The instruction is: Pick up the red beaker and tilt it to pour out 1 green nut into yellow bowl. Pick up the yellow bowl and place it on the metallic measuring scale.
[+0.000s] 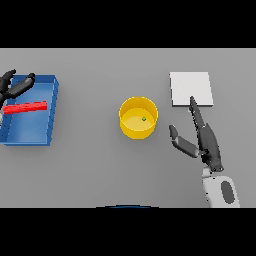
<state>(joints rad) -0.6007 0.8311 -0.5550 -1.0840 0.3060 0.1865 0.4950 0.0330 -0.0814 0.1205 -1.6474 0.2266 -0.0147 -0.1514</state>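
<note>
Right hand (207, 142): fingers straight and together, thumb out toward the bowl, holding nothing; fingertips reach the near edge of the scale.
Metallic measuring scale (191, 88): pale flat square, bare, beyond the right hand.
Yellow bowl (138, 118): upright on the table, left of the right hand, apart from it.
Green nut (144, 119): lies inside the bowl.
Red beaker (26, 107): lying on its side in the blue tray (47, 127).
Left hand (14, 86): over the tray's far left corner, fingers loosely extended, gripping nothing.

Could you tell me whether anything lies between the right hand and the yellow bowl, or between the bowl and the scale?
Nothing visible does. Bare table separates the right hand from the bowl, and the bowl from the scale.
</note>
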